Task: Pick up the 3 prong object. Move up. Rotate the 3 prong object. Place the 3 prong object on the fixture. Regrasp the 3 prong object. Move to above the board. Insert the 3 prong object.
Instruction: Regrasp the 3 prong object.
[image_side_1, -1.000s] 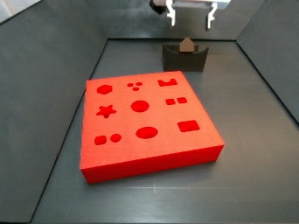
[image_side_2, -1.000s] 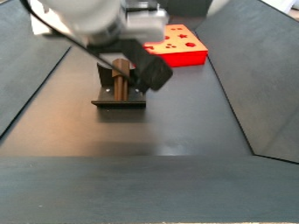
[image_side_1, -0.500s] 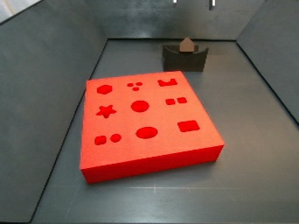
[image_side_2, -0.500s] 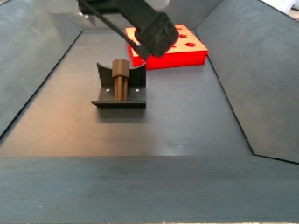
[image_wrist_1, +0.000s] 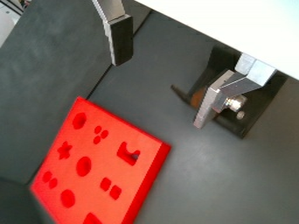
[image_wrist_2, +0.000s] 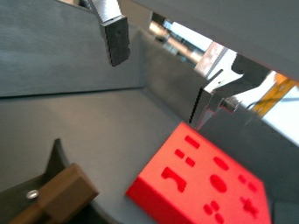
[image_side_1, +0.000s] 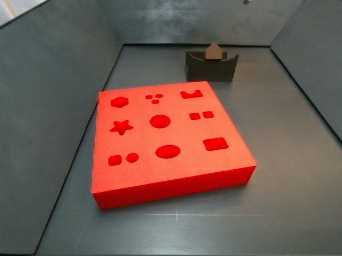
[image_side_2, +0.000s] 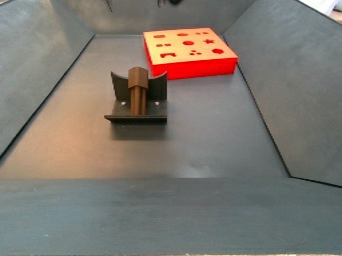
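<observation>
The 3 prong object (image_side_1: 214, 50) (image_side_2: 138, 88), a small brown piece, rests upright in the dark fixture (image_side_1: 211, 69) (image_side_2: 135, 117), with nothing holding it. The red board (image_side_1: 167, 140) (image_side_2: 187, 52) lies flat on the floor, apart from the fixture. My gripper (image_wrist_1: 160, 92) (image_wrist_2: 158, 92) hangs high above the floor and is open, with nothing between its silver fingers (image_wrist_1: 119, 39). In both wrist views the board (image_wrist_1: 93, 171) (image_wrist_2: 205, 179) shows below. The brown piece (image_wrist_2: 65, 197) and the fixture (image_wrist_1: 254, 109) are off to the side. The gripper is above the top edge of both side views.
Sloped dark grey walls (image_side_1: 67, 50) (image_side_2: 40, 90) enclose the grey floor (image_side_2: 187, 150) on all sides. The fixture stands near the back wall (image_side_1: 201, 20) in a side view.
The gripper has risen straight up and left both side views. The brown piece stays behind on the fixture. The board has not moved.
</observation>
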